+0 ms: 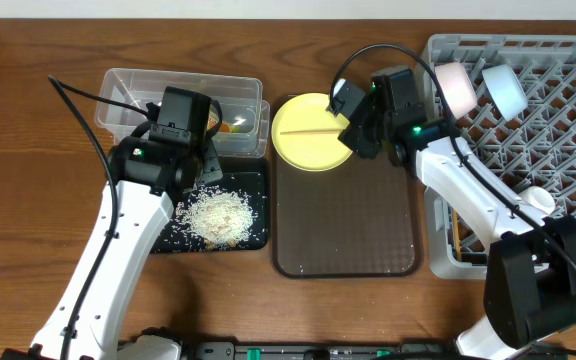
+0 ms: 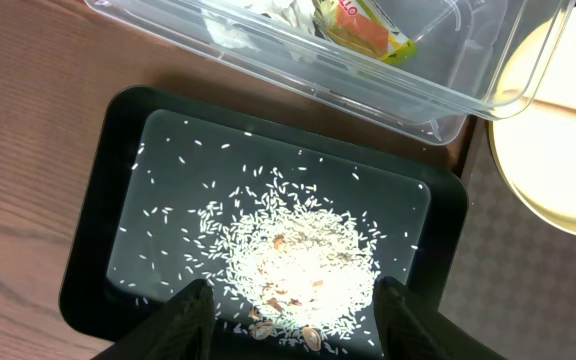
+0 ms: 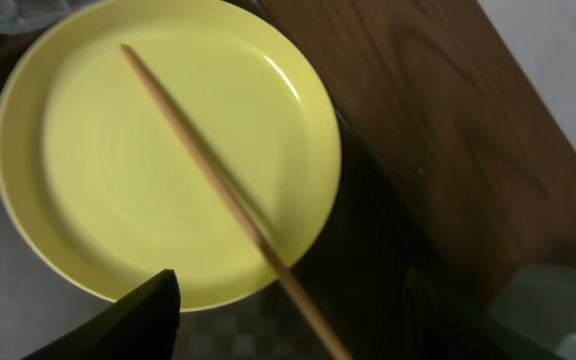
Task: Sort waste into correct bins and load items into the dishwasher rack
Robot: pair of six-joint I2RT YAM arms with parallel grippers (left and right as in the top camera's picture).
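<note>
A yellow plate [image 1: 305, 133] sits at the back of the brown tray [image 1: 346, 235], with a wooden chopstick [image 1: 313, 128] lying across it. In the right wrist view the chopstick [image 3: 218, 185] runs over the plate [image 3: 98, 180] and past its rim between my open right gripper's [image 3: 288, 320] fingers. My right gripper [image 1: 360, 132] hovers at the plate's right edge. My left gripper [image 2: 293, 315] is open and empty above the black tray [image 2: 98, 230] with its pile of rice and food scraps [image 2: 293, 260]. The grey dishwasher rack [image 1: 558, 140] stands at the right.
A clear plastic bin [image 1: 183, 95] with wrappers stands behind the black tray [image 1: 258, 215]. It shows in the left wrist view [image 2: 368, 70] too. A pink cup [image 1: 456, 88] and a white cup [image 1: 503, 90] sit in the rack. Bare wooden table lies to the left.
</note>
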